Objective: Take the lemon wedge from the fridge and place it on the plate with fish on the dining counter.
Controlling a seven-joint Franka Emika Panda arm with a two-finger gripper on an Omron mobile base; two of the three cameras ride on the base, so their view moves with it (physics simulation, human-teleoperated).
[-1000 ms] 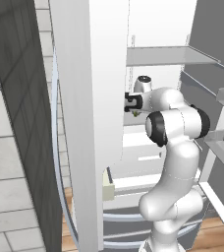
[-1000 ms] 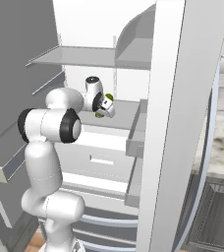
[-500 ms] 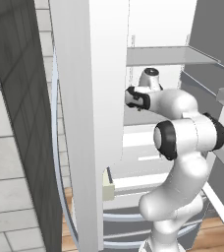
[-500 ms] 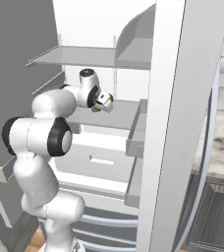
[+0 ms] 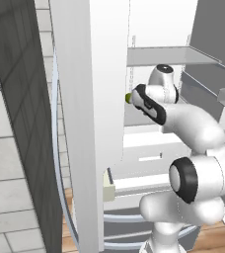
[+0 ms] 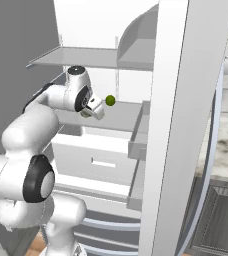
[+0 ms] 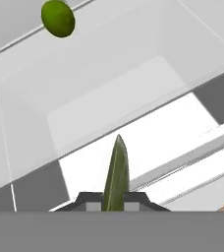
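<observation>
While the lemon wedge sits pinched between the fingertips of the pincer, you see its long axis running straight out along the hand, thin edge up, over the fridge drawer. Judged from that, your coming move is a withdrawal back from the shelf, away from the small green fruit just beyond the tips.

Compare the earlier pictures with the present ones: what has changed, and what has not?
The arm's elbow has dropped lower, and the hand has drawn back slightly inside the fridge. It stays shut on the lemon wedge. The round green fruit on the shelf has not moved.
</observation>
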